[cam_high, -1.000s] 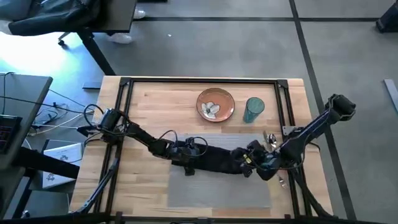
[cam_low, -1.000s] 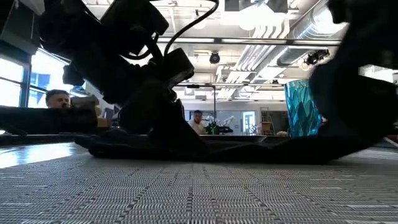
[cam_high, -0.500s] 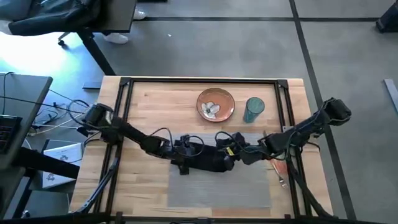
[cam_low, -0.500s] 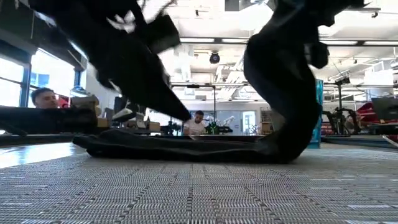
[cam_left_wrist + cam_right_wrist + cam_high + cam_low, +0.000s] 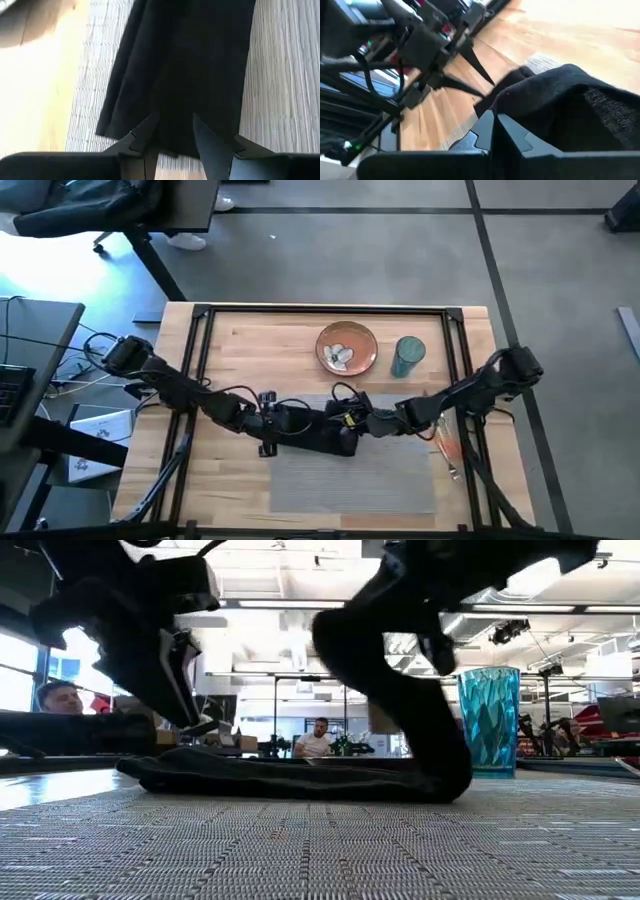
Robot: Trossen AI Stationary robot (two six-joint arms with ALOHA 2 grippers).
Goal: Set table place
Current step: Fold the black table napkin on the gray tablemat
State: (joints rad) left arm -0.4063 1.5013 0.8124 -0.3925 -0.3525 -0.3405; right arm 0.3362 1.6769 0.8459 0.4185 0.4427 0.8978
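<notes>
The black napkin [image 5: 315,438] lies along the far edge of the grey placemat [image 5: 370,475] on the table [image 5: 240,340]. Its left part is flat on the mat [image 5: 250,775], and its right end curls up and back over it. My right gripper [image 5: 343,420] is shut on that raised end. My left gripper [image 5: 275,427] is open above the napkin's left end [image 5: 175,100], its fingers [image 5: 147,132] clear of the cloth in the low view. The plate [image 5: 347,348] sits far behind. Fork, knife and spoon [image 5: 447,448] lie right of the mat. My right gripper pinches the napkin's right end [image 5: 520,107] between its two fingers; one layer or several, I cannot tell. The fingers come slanting from the table's right side. The held end is lifted and arches [image 5: 430,730] back over the flat part, which stays on the placemat.
A blue ribbed cup [image 5: 407,356] stands right of the plate, behind the mat's far right corner. Black frame rails [image 5: 200,320] run along the tabletop's edges. In the low view two people [image 5: 62,698] [image 5: 318,737] sit in the room beyond the table.
My right gripper has gone up and toward the table's left edge with the napkin's right end, folding it over the rest, which has stayed flat on the mat. My left gripper has risen off the napkin and drawn back toward the left edge.
</notes>
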